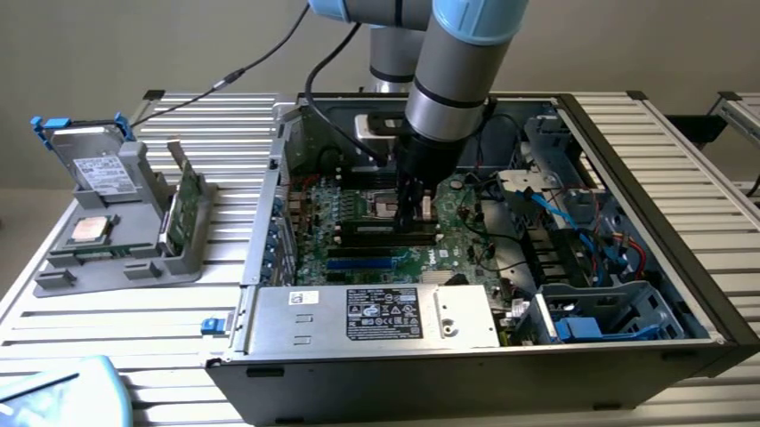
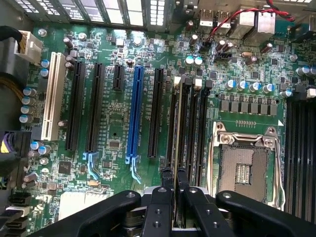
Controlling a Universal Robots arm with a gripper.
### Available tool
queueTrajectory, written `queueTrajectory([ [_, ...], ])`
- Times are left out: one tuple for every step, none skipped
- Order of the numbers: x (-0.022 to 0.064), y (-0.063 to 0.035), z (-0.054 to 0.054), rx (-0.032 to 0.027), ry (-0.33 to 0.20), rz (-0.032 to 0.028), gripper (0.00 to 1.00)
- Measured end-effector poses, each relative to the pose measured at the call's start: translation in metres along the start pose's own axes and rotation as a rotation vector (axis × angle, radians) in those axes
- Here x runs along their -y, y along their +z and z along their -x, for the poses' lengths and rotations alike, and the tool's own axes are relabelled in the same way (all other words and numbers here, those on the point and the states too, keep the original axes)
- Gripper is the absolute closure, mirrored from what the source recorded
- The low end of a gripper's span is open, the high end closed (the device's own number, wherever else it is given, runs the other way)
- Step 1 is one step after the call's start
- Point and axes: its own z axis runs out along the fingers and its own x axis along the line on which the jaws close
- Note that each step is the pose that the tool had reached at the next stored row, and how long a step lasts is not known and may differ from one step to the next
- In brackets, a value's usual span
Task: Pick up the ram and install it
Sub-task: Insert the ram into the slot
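The arm [image 1: 457, 80] reaches straight down into the open computer case [image 1: 665, 294], and the gripper [image 1: 410, 213] hangs low over the middle of the motherboard [image 1: 356, 240]. In the wrist view the gripper [image 2: 175, 185] has its two black fingers [image 2: 167, 182] drawn close together, pinched on the thin edge of the ram [image 2: 178, 128]. The stick runs edge-on along the bank of black memory slots between the blue slot [image 2: 134, 113] and the empty processor socket [image 2: 244, 165]. I can't tell from here whether it is seated or just above its slot. From the gripper, the silver power supply [image 1: 380, 311] lies at six o'clock. Out at nine o'clock, well apart from the case, a grey tray [image 1: 107, 267] holds a hard drive [image 1: 101, 169], a square processor chip [image 1: 92, 229] and an upright green board [image 1: 181, 209].
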Motion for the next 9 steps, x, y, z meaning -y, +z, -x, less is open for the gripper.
queueTrajectory([
  [0.0001, 0.0008, 0.0004, -0.0010, 0.000, 0.0002, 0.86],
  [0.0002, 0.0012, 0.0010, -0.0028, 0.000, 0.0009, 0.86],
  [0.0002, 0.0013, 0.0010, -0.0038, 0.001, 0.0017, 0.86],
  [0.0002, 0.0012, 0.0009, -0.0043, 0.001, 0.0026, 0.86],
  [0.0002, 0.0014, 0.0010, -0.0052, 0.001, 0.0031, 0.86],
  [0.0003, 0.0016, 0.0012, -0.0085, 0.001, 0.0047, 0.86],
  [0.0004, 0.0020, 0.0016, -0.0125, 0.002, 0.0059, 0.86],
  [0.0005, 0.0023, 0.0019, -0.0168, 0.003, 0.0071, 0.86],
  [0.0005, 0.0023, 0.0022, -0.0203, 0.003, 0.0080, 0.86],
])
